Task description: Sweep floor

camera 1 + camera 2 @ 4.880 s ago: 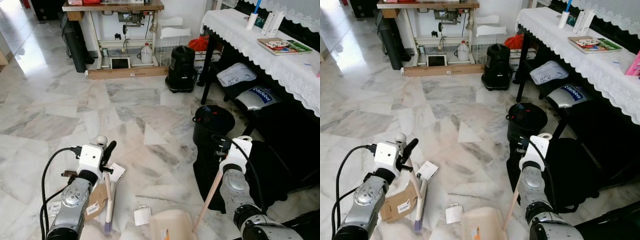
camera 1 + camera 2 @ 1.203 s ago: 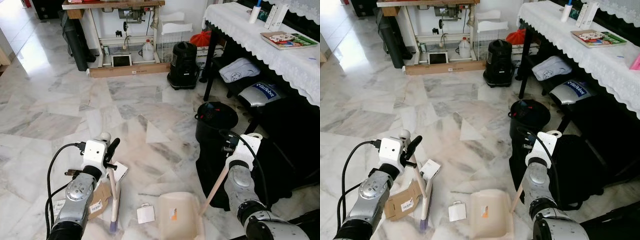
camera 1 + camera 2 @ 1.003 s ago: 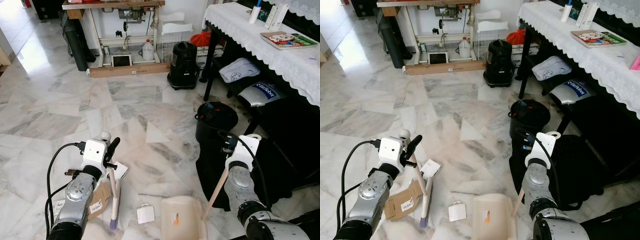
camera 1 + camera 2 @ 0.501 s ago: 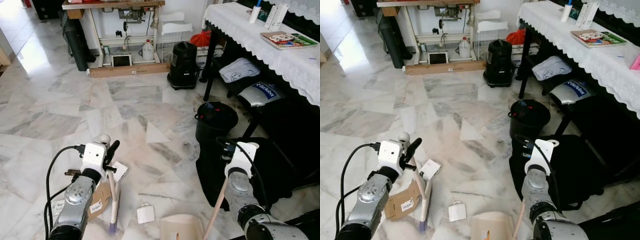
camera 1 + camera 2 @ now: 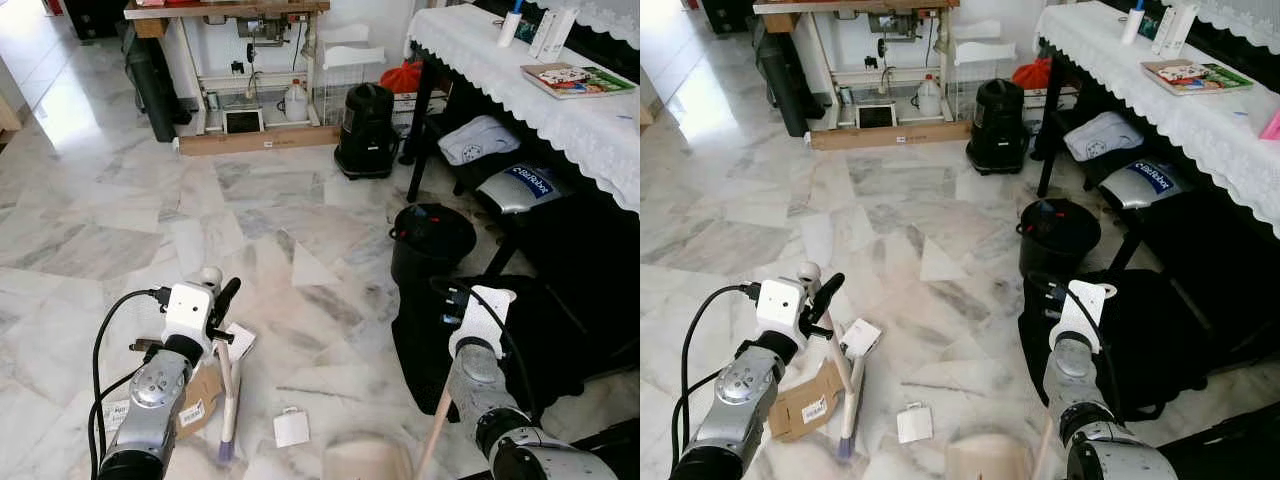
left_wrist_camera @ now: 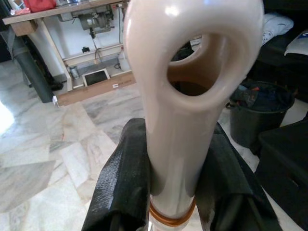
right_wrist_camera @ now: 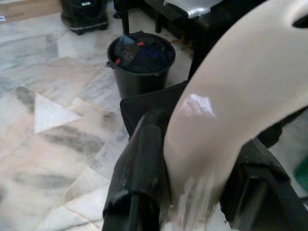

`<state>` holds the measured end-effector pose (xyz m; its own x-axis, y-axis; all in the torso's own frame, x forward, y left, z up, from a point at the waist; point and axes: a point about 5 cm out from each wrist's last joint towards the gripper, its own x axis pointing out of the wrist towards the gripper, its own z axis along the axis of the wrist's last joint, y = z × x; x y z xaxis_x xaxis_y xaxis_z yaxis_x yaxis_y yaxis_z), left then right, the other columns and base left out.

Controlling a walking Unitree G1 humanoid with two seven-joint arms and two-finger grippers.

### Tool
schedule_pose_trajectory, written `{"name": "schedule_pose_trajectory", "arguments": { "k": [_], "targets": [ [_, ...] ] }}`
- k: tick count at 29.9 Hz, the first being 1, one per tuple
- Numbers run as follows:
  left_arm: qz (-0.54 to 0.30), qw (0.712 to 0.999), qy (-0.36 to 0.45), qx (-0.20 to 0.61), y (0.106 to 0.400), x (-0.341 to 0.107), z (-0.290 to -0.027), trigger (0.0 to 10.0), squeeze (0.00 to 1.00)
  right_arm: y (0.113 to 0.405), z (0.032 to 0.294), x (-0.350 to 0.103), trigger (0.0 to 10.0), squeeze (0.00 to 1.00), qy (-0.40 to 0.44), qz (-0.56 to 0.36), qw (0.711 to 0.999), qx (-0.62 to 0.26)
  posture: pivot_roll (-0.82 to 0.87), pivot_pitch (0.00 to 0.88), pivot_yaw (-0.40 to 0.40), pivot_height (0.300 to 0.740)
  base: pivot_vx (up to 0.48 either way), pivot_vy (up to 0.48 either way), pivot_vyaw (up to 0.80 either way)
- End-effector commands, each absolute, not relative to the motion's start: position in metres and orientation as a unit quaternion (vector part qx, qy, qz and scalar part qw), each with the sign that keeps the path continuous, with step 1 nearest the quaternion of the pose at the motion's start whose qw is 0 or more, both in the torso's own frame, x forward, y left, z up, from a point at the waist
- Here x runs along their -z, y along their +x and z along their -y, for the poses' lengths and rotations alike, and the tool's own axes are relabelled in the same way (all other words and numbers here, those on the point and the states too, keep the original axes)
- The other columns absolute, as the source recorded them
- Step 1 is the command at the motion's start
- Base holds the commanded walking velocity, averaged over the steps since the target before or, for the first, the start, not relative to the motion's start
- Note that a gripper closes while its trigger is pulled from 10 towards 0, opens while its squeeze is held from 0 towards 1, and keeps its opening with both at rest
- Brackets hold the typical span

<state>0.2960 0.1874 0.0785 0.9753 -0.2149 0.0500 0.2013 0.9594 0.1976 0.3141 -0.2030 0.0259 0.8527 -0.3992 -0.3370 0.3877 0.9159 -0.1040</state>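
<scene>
While the left gripper (image 6: pixel 173 192) is closed on the broom handle (image 5: pixel 225 375), the white paper scrap (image 5: pixel 291 428) lies on the floor between the broom head (image 5: pixel 226 448) and the dustpan (image 5: pixel 367 462), whose handle (image 7: pixel 231 120) the right gripper (image 7: pixel 192 187) clamps

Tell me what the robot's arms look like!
Both arms are shiny silver with round joints. The left arm has a white boxy wrist block and a looping black cable. The right arm has a white wrist block too. Each tool has two long black fingers.
</scene>
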Motion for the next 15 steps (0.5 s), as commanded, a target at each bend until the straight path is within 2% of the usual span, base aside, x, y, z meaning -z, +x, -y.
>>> {"name": "schedule_pose_trajectory", "arguments": {
  "k": [1, 15],
  "targets": [
    [0.051, 0.987, 0.103, 0.11, 0.297, -0.086, -0.187, 10.0, 0.0, 0.313, 0.203, -0.025, 10.0, 0.0, -0.014, -0.18, 0.962, 0.205, 0.09, 0.0, -0.012, 0.74, 0.0, 0.0, 0.0],
    [0.054, 0.987, 0.104, 0.108, 0.296, -0.087, -0.189, 10.0, 0.0, 0.324, 0.202, -0.045, 10.0, 0.0, -0.012, -0.104, 0.975, 0.196, 0.09, 0.0, -0.009, 0.74, 0.0, 0.0, 0.0]
  ]
}}
